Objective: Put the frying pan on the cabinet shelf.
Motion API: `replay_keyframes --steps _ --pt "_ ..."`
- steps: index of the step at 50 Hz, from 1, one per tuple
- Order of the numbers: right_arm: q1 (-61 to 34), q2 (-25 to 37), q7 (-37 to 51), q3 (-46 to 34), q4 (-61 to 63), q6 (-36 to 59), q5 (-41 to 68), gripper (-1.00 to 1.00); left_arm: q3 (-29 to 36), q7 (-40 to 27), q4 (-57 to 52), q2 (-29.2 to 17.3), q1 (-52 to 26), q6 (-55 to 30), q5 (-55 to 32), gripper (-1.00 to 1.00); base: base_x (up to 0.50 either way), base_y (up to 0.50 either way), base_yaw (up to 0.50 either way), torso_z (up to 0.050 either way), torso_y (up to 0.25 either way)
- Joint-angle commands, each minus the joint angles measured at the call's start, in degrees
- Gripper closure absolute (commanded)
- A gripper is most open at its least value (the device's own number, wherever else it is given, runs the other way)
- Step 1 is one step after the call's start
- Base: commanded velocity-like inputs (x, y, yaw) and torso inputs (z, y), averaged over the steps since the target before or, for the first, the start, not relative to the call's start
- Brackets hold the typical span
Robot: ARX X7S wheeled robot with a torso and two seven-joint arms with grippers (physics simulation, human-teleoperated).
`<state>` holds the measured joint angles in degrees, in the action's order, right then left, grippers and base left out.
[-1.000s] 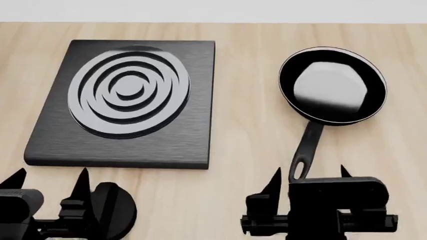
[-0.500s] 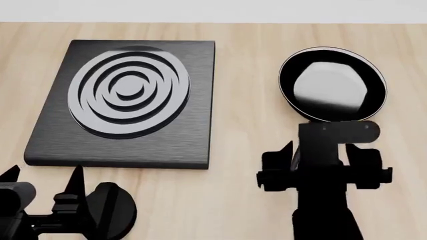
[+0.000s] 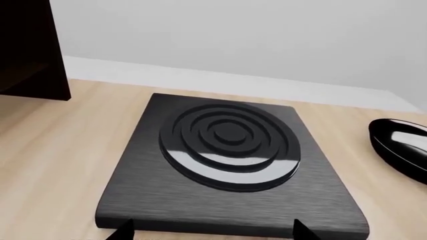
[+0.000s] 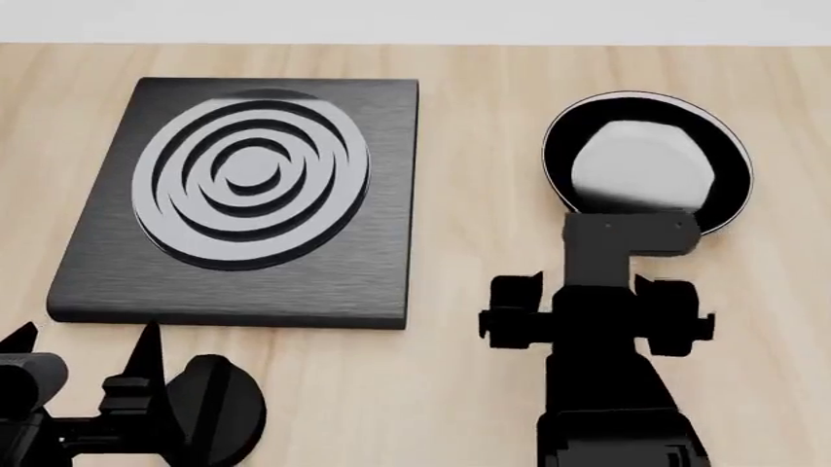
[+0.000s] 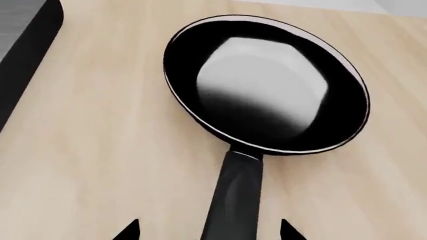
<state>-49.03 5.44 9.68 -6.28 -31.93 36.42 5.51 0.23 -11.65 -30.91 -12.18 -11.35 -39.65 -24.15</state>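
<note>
The frying pan lies on the wooden table at the right, black with a grey-reflecting base and a thin pale rim. Its handle points toward me and is covered in the head view by my right arm. In the right wrist view the pan is in the middle of the frame. My right gripper is open, one fingertip on each side of the handle, apart from it. My left gripper is open and empty, near the front edge of the square plate. The pan's edge also shows in the left wrist view.
A square black plate with concentric rings lies left of the pan; it also shows in the left wrist view. A dark cabinet corner stands at the far left of the table. A pale wall runs behind the table.
My right arm has moved forward over the pan's handle, its wrist now reaching the pan's near rim. My left gripper has barely moved.
</note>
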Motion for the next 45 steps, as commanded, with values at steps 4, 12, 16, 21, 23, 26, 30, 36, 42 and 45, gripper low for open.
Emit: replay_keyframes --steps 4,12,16,21,23,26,30,36,42,45 --pt "-2.76 -1.52 -0.08 0.90 -14.30 -7.97 1.24 -1.00 0.00 -0.06 -0.44 0.20 0.34 0.38 -0.15 -1.00 0.00 0.00 0.00 0.000 -0.002" --pt "-3.74 -1.10 0.76 1.24 -22.08 -13.39 1.27 -1.00 0.10 -0.29 -0.46 -0.08 0.43 0.52 -0.32 -1.00 0.00 0.00 0.00 0.000 -0.003" --pt "-3.35 -0.73 0.98 1.34 -22.55 -13.58 1.47 -1.00 0.58 -0.24 0.11 -0.07 0.47 1.02 -0.09 -1.00 0.00 0.00 0.00 0.000 -0.006" --pt "-2.61 -0.52 0.96 1.23 -22.45 -13.72 1.75 -1.00 1.14 -0.32 0.39 -0.13 0.30 1.11 0.01 -1.00 0.01 0.00 0.00 0.000 -0.009" --pt "-2.36 -0.46 0.86 1.25 -22.25 -13.89 1.92 -1.00 1.24 -0.42 0.38 -0.15 0.33 1.12 0.02 -1.00 0.00 0.00 0.00 0.000 -0.005" --pt "-1.55 -0.30 1.13 1.27 -20.22 -12.87 2.14 -1.00 1.41 -0.48 0.48 -0.21 0.34 1.23 0.01 -1.00 0.01 0.00 0.00 0.000 -0.007" --pt "-0.10 -0.10 1.65 1.09 -15.14 -10.38 2.40 -1.00 1.61 -0.50 0.72 -0.30 0.34 1.46 0.04 -1.00 0.00 0.00 0.00 0.000 -0.006" --pt "2.15 0.49 2.45 0.22 -6.66 -6.84 2.24 1.00 1.78 -0.54 0.95 -0.47 0.36 1.80 0.01 -1.00 0.00 0.00 0.00 0.000 -0.003" --pt "4.83 1.17 3.09 -0.71 4.80 -1.05 2.53 1.00 2.03 -0.82 0.63 -0.58 0.35 1.55 -0.20 -1.00 0.00 0.00 0.00 0.000 -0.002" --pt "5.57 1.42 3.27 -1.06 8.61 0.65 2.69 1.00 2.08 -0.96 0.46 -0.65 0.32 1.49 -0.30 -1.00 0.00 0.00 0.00 0.000 0.000"
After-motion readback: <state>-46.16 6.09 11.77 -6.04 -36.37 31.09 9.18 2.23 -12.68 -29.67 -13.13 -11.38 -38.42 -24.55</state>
